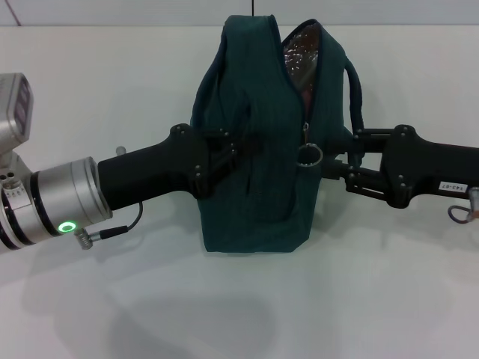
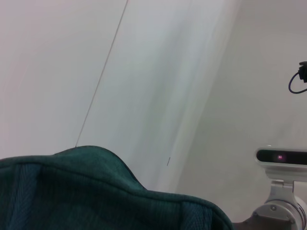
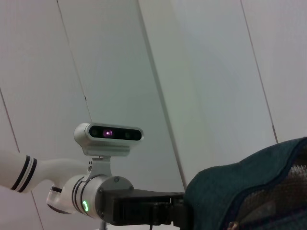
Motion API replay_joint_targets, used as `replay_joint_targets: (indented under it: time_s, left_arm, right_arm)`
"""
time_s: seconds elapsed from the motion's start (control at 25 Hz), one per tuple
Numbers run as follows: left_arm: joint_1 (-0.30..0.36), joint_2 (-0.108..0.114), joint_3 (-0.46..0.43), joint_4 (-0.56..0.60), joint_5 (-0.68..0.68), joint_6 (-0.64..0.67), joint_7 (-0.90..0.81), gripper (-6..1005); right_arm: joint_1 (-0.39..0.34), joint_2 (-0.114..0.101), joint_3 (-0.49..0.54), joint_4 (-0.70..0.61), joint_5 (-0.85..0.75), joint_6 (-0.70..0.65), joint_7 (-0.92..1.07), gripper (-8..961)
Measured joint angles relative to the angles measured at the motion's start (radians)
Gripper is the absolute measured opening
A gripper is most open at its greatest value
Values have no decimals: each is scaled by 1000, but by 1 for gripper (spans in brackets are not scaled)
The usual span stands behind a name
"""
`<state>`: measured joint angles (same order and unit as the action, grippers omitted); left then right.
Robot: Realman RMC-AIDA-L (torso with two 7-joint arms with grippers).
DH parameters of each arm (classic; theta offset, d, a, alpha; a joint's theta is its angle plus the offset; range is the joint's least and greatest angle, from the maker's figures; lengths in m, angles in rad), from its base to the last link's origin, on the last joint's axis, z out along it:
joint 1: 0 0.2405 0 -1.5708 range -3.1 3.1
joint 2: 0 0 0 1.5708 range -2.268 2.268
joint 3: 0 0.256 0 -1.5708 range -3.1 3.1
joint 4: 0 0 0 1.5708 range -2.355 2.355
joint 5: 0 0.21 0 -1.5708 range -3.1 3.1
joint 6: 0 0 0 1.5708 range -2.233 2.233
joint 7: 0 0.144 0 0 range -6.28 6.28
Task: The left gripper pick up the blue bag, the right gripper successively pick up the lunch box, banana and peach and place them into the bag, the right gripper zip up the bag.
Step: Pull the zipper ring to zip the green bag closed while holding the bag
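From the head camera, the blue bag point(image 1: 251, 172), a large dark teal fabric lunch bag with padded loop handles and silver foil lining showing at its gaping top, stands upright on the white table point(image 1: 224, 299) between both arms. The left gripper point(image 1: 232, 149) presses into the bag's side at mid-height, apparently pinching the fabric, while the right gripper point(image 1: 337, 163) reaches in just beside the metal ring-pull zipper point(image 1: 310, 155); its fingers are partly open, not yet closed on the ring. The lunch box, banana and peach are not visible, presumably already inside. The left wrist camera shows only the bag's teal upper edge point(image 2: 96, 191) close below, with the other arm's camera point(image 2: 280, 155) beyond. The right wrist camera shows the bag's open corner point(image 3: 249, 191) and the left arm point(image 3: 105, 201) opposite. The zip looks only partly drawn; a pull with a weak hold on the ring could slip off, or drag the soft bag sideways if the left grip gives.
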<state>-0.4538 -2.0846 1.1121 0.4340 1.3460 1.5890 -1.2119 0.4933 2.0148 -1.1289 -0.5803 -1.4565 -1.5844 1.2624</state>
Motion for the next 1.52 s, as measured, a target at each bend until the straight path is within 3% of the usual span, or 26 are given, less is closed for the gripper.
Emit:
replay_joint_targets:
  time_s: [0.48,1.52]
  left_arm:
    - [-2,0,0,0,-1,0,0,46]
    - [-3,0,0,0,-1,-15,1,46]
  right_arm:
    - [49,3,-15,56,-1,16,0,403]
    - [66,13,-52,63,6,66,0,402]
